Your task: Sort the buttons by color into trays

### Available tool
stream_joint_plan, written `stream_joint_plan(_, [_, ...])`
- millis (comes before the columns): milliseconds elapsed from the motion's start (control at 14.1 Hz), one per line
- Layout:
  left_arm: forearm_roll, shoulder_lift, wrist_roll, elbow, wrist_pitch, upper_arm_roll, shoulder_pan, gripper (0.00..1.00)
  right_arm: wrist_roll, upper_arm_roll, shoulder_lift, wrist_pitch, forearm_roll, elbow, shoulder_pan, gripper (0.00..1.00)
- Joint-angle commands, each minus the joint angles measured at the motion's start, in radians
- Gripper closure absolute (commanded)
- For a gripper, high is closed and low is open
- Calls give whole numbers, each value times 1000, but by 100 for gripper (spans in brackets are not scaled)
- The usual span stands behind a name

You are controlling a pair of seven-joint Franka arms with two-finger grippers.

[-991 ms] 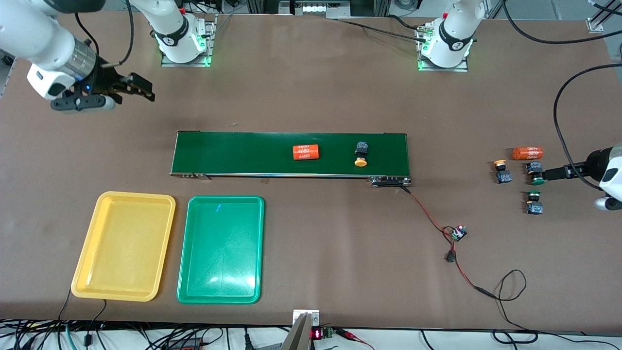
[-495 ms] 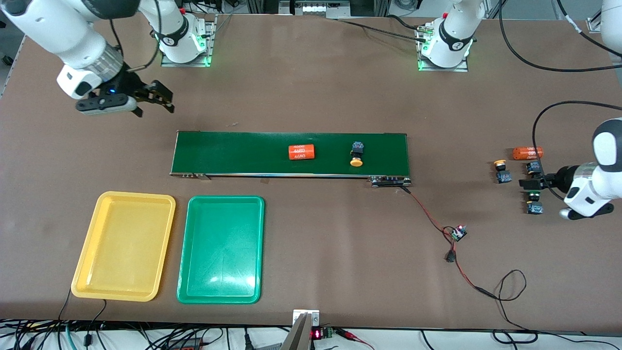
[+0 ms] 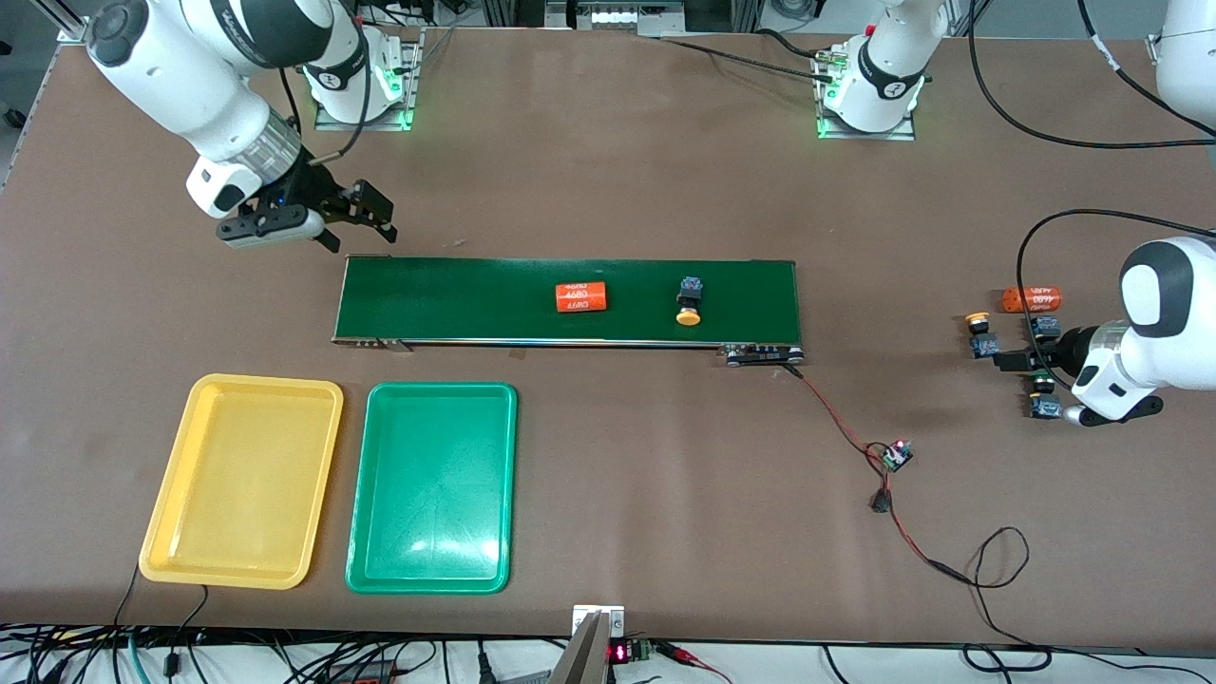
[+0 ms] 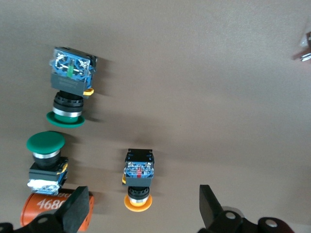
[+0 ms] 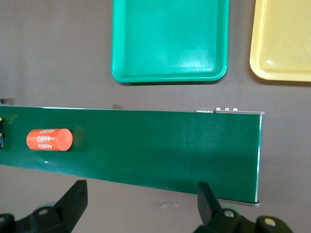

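Note:
One yellow button point(image 3: 688, 303) lies on the dark-green belt point(image 3: 456, 299). Another yellow button point(image 3: 979, 334) point(image 4: 138, 180) lies on the table at the left arm's end, beside two green buttons point(image 4: 68, 88) point(image 4: 45, 160). My left gripper point(image 3: 1009, 361) point(image 4: 143, 212) hovers open low over that group, its fingers point(image 4: 78, 212) spread either side of the yellow button's cap. My right gripper point(image 3: 359, 231) point(image 5: 141, 204) hangs open and empty over the table just off the belt's end. The yellow tray point(image 3: 242, 480) point(image 5: 284, 43) and green tray point(image 3: 432, 486) point(image 5: 170, 41) lie side by side, nearer the camera than the belt.
An orange cylinder point(image 3: 581, 297) point(image 5: 49, 140) rides on the belt beside the button. Another orange cylinder point(image 3: 1034, 299) point(image 4: 46, 209) lies next to the buttons on the table. Red and black wires with a small circuit board point(image 3: 895, 456) trail from the belt's end.
The right arm has swung in toward the belt's end. The left gripper has moved from the green buttons toward the yellow one. Cylinder and button on the belt have crept toward the right arm's end.

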Motion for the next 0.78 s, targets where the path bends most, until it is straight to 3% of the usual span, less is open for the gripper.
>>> stream_joint_plan(0, [20, 29, 17, -14, 33, -5, 10, 0, 73, 36, 25, 25, 20, 0, -6, 0])
stream_joint_plan(283, [20, -14, 30, -154, 168, -5, 25, 0, 99, 42, 56, 44, 20, -1, -1, 0])
stream_joint_plan(708, [18, -18, 108, -180, 193, -13, 68, 0, 319, 168, 125, 134, 20, 2, -1, 0])
